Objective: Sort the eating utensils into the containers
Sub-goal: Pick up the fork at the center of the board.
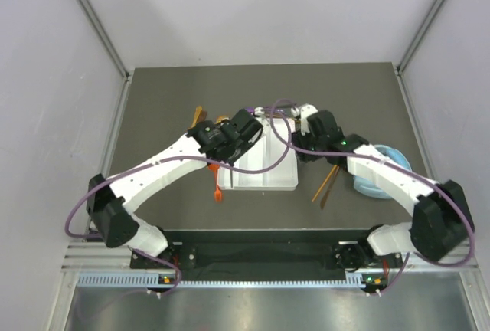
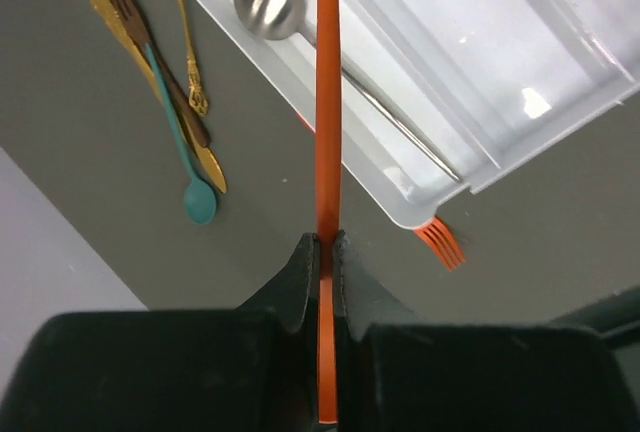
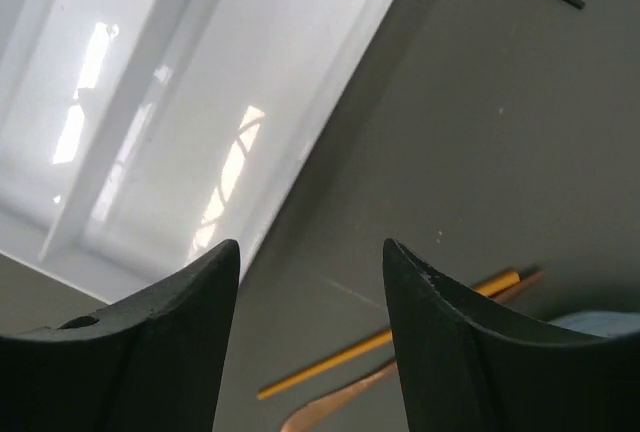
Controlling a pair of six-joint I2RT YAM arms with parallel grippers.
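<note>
- Grey bench [image 1: 153, 101], tray [image 1: 279, 178] midway between side edges.
- My left gripper [image 2: 326, 252] clamps orange utensil [image 2: 327, 102] above tray, axis skewed to compartments.
- My right gripper [image 3: 310, 252] gapes, empty.

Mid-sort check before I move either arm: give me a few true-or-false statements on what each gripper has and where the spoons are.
1. The left gripper is shut on an orange utensil. True.
2. The right gripper holds a gold stick. False: its jaws are open with nothing between them, and the stick lies on the table.
3. A silver spoon lies in the tray. True.
4. The teal spoon is in the tray. False: it lies on the table beside the tray, among gold and brown pieces.
5. An orange fork shows its tines at the tray's corner. True.
</note>
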